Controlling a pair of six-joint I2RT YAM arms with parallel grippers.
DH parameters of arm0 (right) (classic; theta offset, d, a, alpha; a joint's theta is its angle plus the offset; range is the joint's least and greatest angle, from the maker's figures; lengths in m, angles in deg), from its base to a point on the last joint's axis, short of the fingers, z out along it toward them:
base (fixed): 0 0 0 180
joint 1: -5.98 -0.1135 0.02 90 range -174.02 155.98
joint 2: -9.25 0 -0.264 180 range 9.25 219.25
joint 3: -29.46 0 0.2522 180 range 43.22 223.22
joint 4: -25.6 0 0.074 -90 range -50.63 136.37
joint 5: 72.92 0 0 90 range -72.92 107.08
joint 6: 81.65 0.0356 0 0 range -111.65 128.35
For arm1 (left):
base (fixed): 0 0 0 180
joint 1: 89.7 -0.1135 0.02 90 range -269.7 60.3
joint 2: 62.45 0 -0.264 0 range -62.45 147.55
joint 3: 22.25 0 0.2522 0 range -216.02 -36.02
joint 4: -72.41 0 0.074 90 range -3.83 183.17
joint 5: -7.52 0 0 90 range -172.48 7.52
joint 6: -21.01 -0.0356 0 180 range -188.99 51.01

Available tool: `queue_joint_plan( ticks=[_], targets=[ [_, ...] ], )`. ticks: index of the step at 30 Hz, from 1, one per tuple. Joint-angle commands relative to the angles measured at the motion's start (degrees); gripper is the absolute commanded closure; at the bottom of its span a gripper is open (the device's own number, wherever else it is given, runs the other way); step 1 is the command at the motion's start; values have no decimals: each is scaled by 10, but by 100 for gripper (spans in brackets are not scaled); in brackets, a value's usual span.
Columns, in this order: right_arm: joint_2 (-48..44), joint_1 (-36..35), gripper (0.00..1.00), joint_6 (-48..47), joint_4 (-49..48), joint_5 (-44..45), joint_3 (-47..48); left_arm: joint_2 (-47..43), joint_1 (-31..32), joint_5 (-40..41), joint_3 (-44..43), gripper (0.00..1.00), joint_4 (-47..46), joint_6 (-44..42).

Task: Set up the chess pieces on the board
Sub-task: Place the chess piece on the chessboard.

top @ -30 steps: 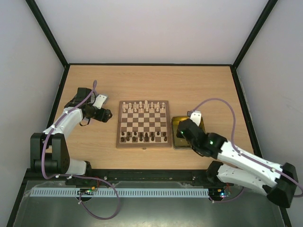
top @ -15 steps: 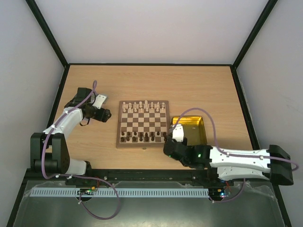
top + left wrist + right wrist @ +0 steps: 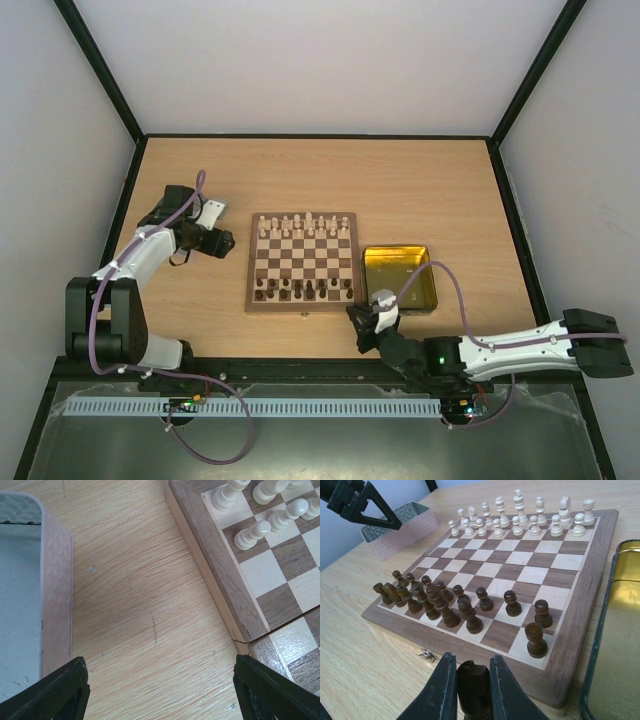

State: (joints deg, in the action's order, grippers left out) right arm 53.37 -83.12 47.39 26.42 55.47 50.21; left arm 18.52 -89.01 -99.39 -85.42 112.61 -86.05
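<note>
The board (image 3: 304, 262) lies mid-table, with cream pieces (image 3: 303, 227) along its far rows and dark brown pieces (image 3: 300, 290) along its near rows. In the right wrist view the board (image 3: 485, 645) fills the frame, with dark pieces (image 3: 445, 605) near and cream pieces (image 3: 520, 520) far. My right gripper (image 3: 372, 322) hovers just off the board's near right corner, shut on a dark brown chess piece (image 3: 475, 690). My left gripper (image 3: 222, 243) is open and empty over bare table left of the board (image 3: 225, 580).
A yellow-lined tin (image 3: 398, 278) sits right of the board, its rim showing in the right wrist view (image 3: 600, 645). A pink embossed lid (image 3: 55, 580) lies beside my left gripper and also shows in the right wrist view (image 3: 402, 527). A small metal clasp (image 3: 426, 654) sticks out of the board's near edge.
My right arm swung out of the tin and dropped low toward the table's near edge, carrying the dark piece to the board's near right corner. The left arm has not moved.
</note>
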Motion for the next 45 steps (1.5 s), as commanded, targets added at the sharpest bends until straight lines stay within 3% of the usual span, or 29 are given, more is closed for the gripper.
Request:
queue_joint_plan(
  ticks=[1,17,24,26,34,37,42,45],
  targets=[
    [-27,-8,98,-50,-212,21,-69,7,2,5,5,21,-2,5],
    [246,-8,98,-94,-483,-67,-68,14,11,17,3,21,-4,7],
    [277,-8,98,-108,-501,-77,-57,10,12,17,1,21,0,6],
    [263,-8,98,-119,-484,-80,-46,3,13,15,-9,24,12,4],
    [189,-9,98,-219,-240,-69,112,-91,31,-36,-72,40,82,-50],
    [181,0,98,-211,-208,-56,169,-124,52,-114,-93,49,118,-85],
    [228,52,98,-165,-142,-150,294,-191,66,-314,-82,51,141,-136],
    [255,60,98,-159,-141,-170,346,-218,69,-393,-68,59,142,-152]
  ],
)
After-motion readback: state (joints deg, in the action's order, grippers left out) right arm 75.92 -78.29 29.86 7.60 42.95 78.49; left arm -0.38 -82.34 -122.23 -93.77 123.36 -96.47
